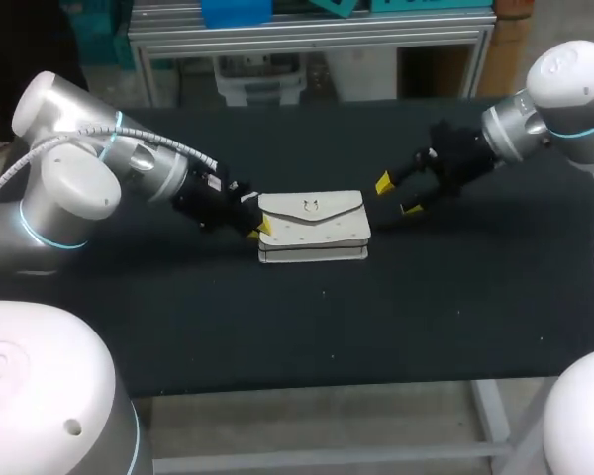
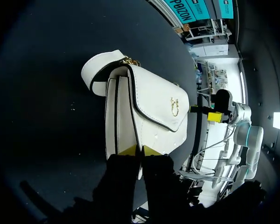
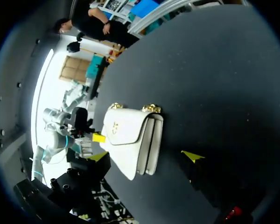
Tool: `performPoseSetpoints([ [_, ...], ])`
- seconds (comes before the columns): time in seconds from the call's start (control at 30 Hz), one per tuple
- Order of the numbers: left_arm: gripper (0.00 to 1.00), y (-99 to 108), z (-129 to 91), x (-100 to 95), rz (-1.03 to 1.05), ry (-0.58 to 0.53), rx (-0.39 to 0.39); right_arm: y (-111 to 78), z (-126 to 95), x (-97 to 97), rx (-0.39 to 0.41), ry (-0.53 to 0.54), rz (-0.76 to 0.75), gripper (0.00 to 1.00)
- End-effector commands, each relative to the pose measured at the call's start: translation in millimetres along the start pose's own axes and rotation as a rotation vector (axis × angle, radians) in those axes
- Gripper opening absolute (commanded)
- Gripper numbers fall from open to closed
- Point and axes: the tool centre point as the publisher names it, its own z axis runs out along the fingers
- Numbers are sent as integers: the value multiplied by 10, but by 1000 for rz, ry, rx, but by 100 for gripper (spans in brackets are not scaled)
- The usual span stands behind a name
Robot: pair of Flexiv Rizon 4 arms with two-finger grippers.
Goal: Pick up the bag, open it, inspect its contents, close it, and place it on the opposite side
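White bag [image 1: 314,230] lying flat mid-table [image 1: 277,327], your left gripper [image 2: 139,151] pinched narrow on one end of it, your right gripper [image 1: 397,196] spread wide near the opposite end, not touching

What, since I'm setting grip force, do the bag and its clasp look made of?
The bag looks like white leather or faux leather: smooth, slightly glossy, with stiff panels holding shape. Its clasp appears to be gold-toned polished metal, judging by the shine.

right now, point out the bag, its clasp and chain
bag [image 1: 312,220]: head view, flap centre
clasp [image 2: 175,106]: left wrist view, its gold middle
chain [image 3: 151,108]: right wrist view, gold links
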Motion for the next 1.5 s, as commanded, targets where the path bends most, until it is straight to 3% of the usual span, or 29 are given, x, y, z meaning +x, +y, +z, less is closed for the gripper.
performPoseSetpoints([
  [0.03,0,-128,-99,-38,-8,-35,-1,11,-156,11,30,-47,-25,100],
  [0.43,0,-546,-524,-254,100,-174,19,51,-633,-191,49,-224,-86,100],
  [0.47,0,-598,-561,-288,87,-199,37,59,-670,-207,47,-223,-90,100],
  [0.57,0,-723,-626,-364,113,-301,-4,86,-751,-267,51,-251,-49,100],
  [1.13,0,-723,-626,-364,113,-301,-4,86,-751,-267,51,-251,-49,100],
  [1.27,0,-876,-728,-495,112,-295,19,116,-882,-409,39,-268,-58,100],
  [1.5,0,-1152,-961,-755,101,-335,64,233,-1302,-736,-34,-342,-53,100],
])
